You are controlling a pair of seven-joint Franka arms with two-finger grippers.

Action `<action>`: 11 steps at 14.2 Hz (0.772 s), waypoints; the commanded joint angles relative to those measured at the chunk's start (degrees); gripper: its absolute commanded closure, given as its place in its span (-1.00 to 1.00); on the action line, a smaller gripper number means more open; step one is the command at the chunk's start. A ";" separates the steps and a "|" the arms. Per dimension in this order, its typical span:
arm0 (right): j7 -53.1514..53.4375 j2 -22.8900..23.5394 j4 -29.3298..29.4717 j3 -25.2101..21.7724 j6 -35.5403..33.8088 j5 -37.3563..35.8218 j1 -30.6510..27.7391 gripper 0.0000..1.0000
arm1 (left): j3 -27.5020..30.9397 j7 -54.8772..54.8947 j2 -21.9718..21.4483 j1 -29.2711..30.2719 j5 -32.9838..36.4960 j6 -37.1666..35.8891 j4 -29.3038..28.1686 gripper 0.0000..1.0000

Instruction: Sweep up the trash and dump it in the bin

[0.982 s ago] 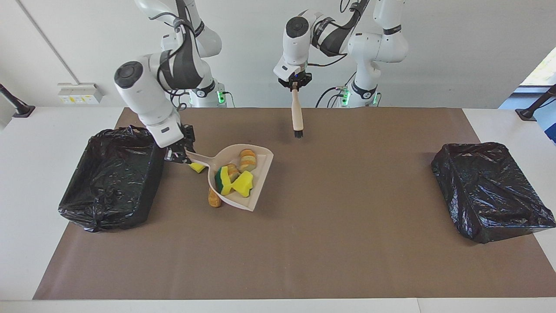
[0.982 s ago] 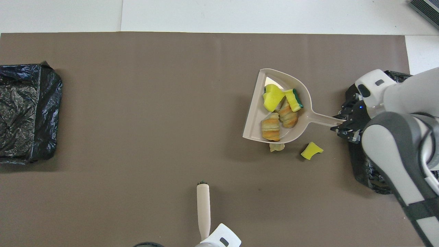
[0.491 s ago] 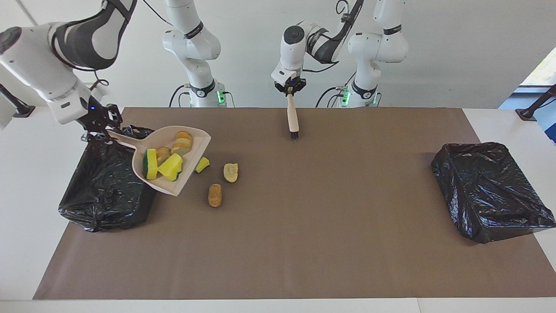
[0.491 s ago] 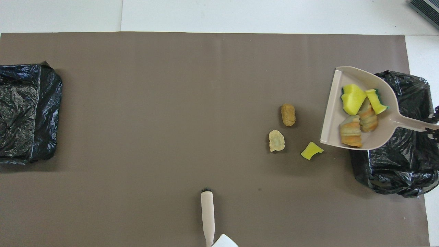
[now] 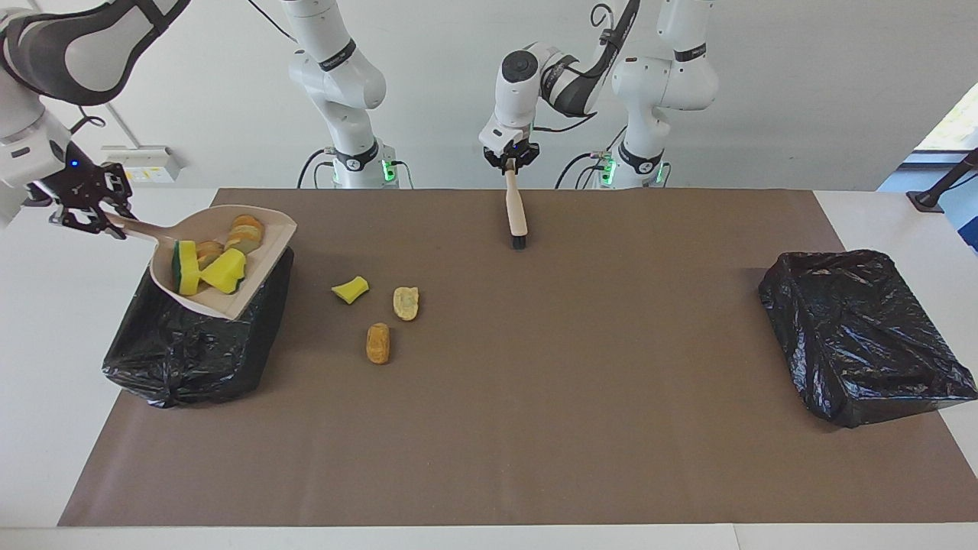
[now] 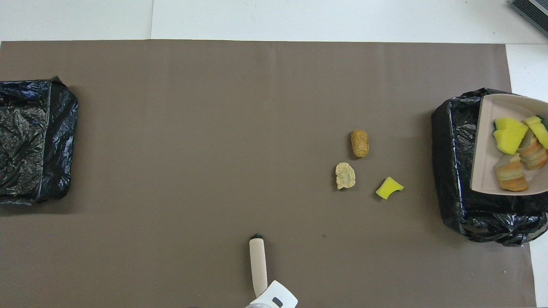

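The brown mat [image 5: 535, 428] carries two black-lined bins, and the dustpan [image 5: 263, 294] hangs over the bin [image 5: 183, 359] at the right arm's end of the table, loaded with four scraps [image 5: 221, 271] (yellow sponge chunks and bread-like pieces) not yet tipped out. So the job looks roughly half done: that load wants dumping, and three more pieces of trash [image 5: 378, 344] lie on the mat beside that bin, well apart from both grippers, waiting to be swept. The right gripper [image 5: 84, 214] pinches the dustpan's handle end out past the bin's rim. The left gripper [image 5: 510, 162] hangs over the mat's edge nearest the robots, the brush [image 5: 516, 212] dangling from it; whether its fingers have loosened, I cannot tell.
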 commanded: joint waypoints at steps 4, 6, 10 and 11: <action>5.80 0.27 -2.43 0.95 6.30 -17.34 3.93 1.00 | 14.09 11.28 0.41 1.43 3.84 -5.51 8.62 -1.00; 10.64 -0.52 -4.54 1.03 6.30 -24.13 6.75 1.00 | 20.33 15.23 0.67 1.52 15.52 -11.39 13.27 -1.00; 14.62 -1.67 -7.36 1.03 6.47 -29.59 9.32 1.00 | 30.97 29.11 4.88 6.16 19.69 -18.52 25.21 -1.00; 14.62 -1.67 -7.36 1.03 6.47 -29.86 9.84 1.00 | 33.34 31.06 6.72 6.26 21.96 -20.80 29.42 -1.00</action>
